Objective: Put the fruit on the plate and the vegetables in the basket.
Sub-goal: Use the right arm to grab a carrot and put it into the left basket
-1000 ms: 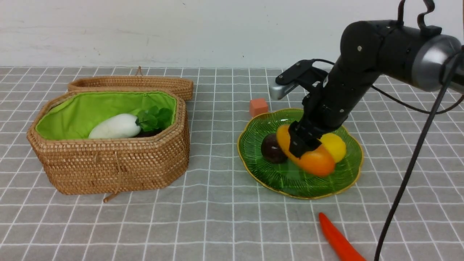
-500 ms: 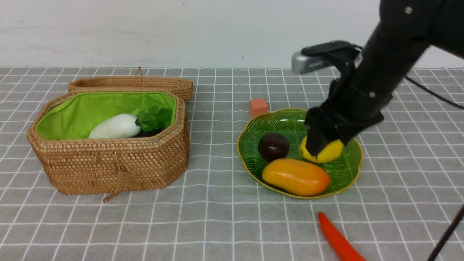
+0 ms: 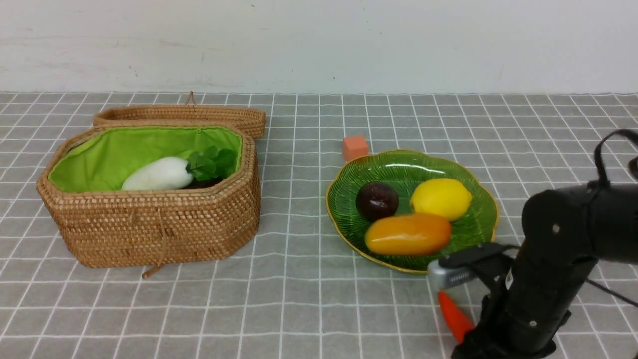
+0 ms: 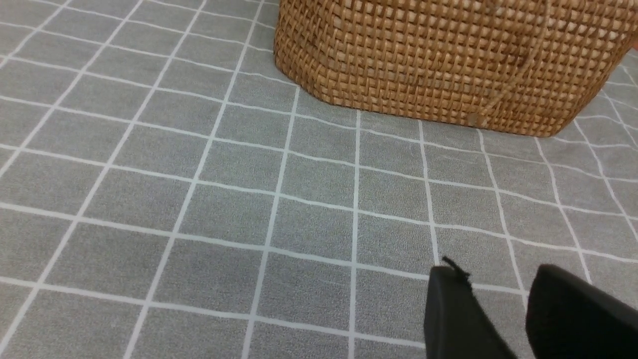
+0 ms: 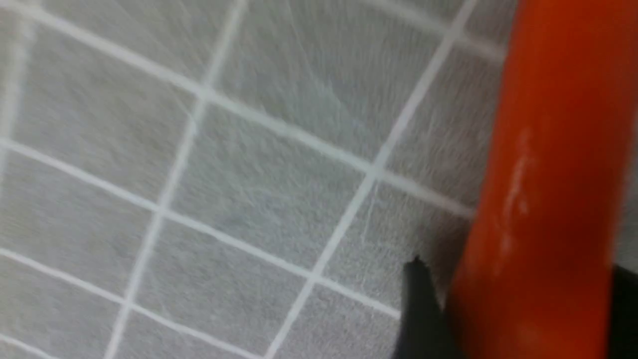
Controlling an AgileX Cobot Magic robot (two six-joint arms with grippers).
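Observation:
On the green glass plate (image 3: pixel 398 167) lie the orange-yellow mango (image 3: pixel 407 234), the lemon (image 3: pixel 441 198) and the dark maroon ball (image 3: pixel 377 201). The white radish (image 3: pixel 159 173) rests in the wicker basket (image 3: pixel 149 234), with a dark bit of eggplant (image 3: pixel 202 183) showing beside it. The orange-red carrot (image 3: pixel 452 315) lies on the cloth in front of the plate. My right gripper (image 3: pixel 466 341) is down over it; in the right wrist view the carrot (image 5: pixel 548 174) fills the space between the black fingers (image 5: pixel 418 309), which press its sides. My left gripper (image 4: pixel 498 279) hovers open over bare cloth near the basket (image 4: pixel 448 60).
A small orange cube (image 3: pixel 355 147) stands just behind the plate. The basket's wicker lid (image 3: pixel 179 115) lies behind the basket. The right arm (image 3: pixel 563 259) stands low at the front right, next to the plate's rim.
My right gripper let the mango go onto the plate, rose, then swung forward and down to the carrot and closed around it. The mango now lies at the plate's front.

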